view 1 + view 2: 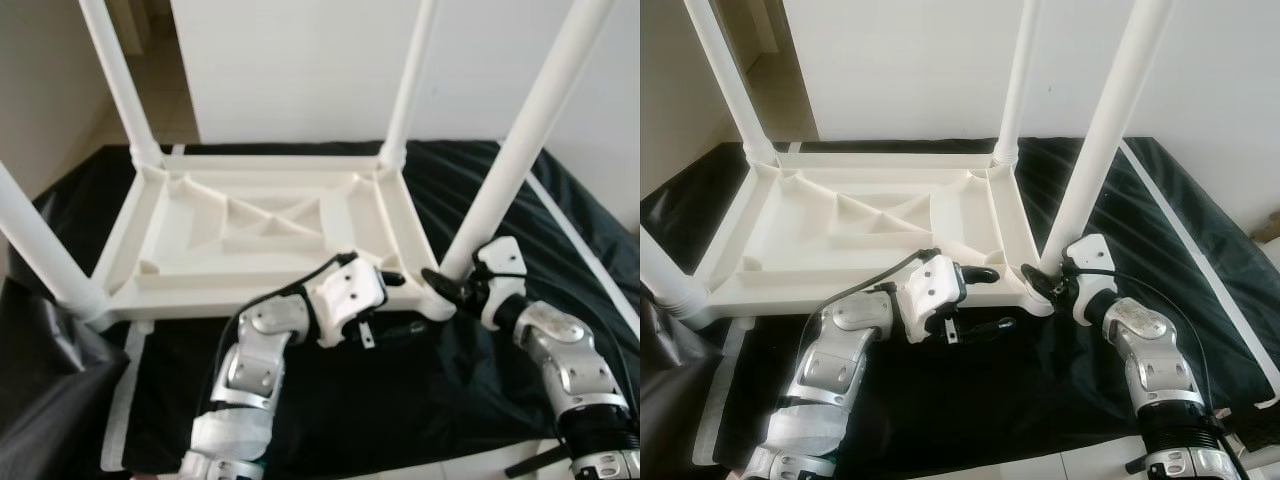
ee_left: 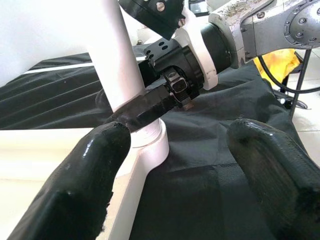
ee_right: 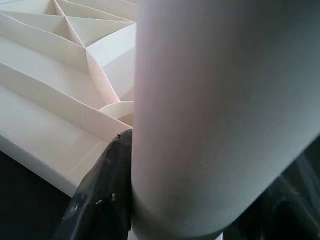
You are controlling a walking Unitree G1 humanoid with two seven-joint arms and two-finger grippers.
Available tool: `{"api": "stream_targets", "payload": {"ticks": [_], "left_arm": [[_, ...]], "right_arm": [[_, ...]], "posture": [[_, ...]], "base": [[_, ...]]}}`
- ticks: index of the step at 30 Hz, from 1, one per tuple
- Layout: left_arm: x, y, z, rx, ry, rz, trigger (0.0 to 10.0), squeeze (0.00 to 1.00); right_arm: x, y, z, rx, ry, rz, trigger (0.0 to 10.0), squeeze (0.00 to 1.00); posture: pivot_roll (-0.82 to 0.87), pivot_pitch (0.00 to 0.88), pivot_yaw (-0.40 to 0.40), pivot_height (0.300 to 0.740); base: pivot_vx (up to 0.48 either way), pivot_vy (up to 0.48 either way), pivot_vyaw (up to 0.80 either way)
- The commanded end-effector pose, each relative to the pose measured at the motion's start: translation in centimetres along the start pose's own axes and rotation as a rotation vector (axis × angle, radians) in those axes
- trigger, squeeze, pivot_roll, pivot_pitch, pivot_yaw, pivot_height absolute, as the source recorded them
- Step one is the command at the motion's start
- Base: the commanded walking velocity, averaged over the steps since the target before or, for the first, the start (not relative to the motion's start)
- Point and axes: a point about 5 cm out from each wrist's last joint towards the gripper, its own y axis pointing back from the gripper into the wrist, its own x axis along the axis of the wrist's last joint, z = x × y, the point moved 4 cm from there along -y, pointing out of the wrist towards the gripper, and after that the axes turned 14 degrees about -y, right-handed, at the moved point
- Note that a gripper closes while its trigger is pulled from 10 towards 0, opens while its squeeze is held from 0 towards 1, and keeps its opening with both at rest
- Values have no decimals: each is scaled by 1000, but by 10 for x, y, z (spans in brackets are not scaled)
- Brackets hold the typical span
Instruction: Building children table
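While its two black fingers close around the base of the near right table leg (image 1: 520,140), the right gripper (image 1: 447,283) presses that white tube where it meets its corner socket (image 1: 432,303); the right wrist view shows a finger (image 3: 102,195) flat against the tube. The left gripper (image 1: 990,298) sits just beside the same corner with its fingers spread apart, one finger (image 1: 980,274) over the table's near edge and the other lower, above the black cloth (image 1: 400,400). It holds nothing. The white plastic children's table (image 1: 260,225) lies upside down on the cloth, ribbed underside facing up. Its four legs point upward, one at each corner. A white wall (image 1: 300,60) stands behind the table.
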Motion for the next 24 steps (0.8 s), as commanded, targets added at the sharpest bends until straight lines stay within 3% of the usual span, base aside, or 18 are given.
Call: {"api": "stream_targets", "payload": {"ticks": [1, 10, 16, 20, 22, 24], "left_arm": [[-12, 1, -8, 230, 38, -80, 10000, 0], [-12, 0, -8, 231, 42, -81, 10000, 0], [-12, -1, -8, 230, 46, -78, 10000, 0], [-12, 0, -8, 229, 49, -79, 10000, 0], [-12, 0, -8, 229, 49, -79, 10000, 0], [-12, 1, -8, 230, 50, -81, 10000, 0]], "right_arm": [[-21, 4, 1, -26, -20, -91, 10000, 0], [-21, 1, 2, -168, -133, -60, 10000, 0], [-21, -4, -10, -240, -153, -62, 10000, 0], [-25, -5, -10, -361, -205, -58, 10000, 0], [-25, -5, -10, -361, -205, -58, 10000, 0], [-28, -4, -12, -480, -285, -45, 10000, 0]], "posture": [[7, 0, -64, 740], [-7, 0, -61, 740], [-16, 0, -54, 740], [-19, 0, -51, 740], [-19, 0, -51, 740], [-18, 0, -50, 740]], "base": [[0, 0, 0], [0, 0, 0], [0, 0, 0], [0, 0, 0], [0, 0, 0], [0, 0, 0]]}}
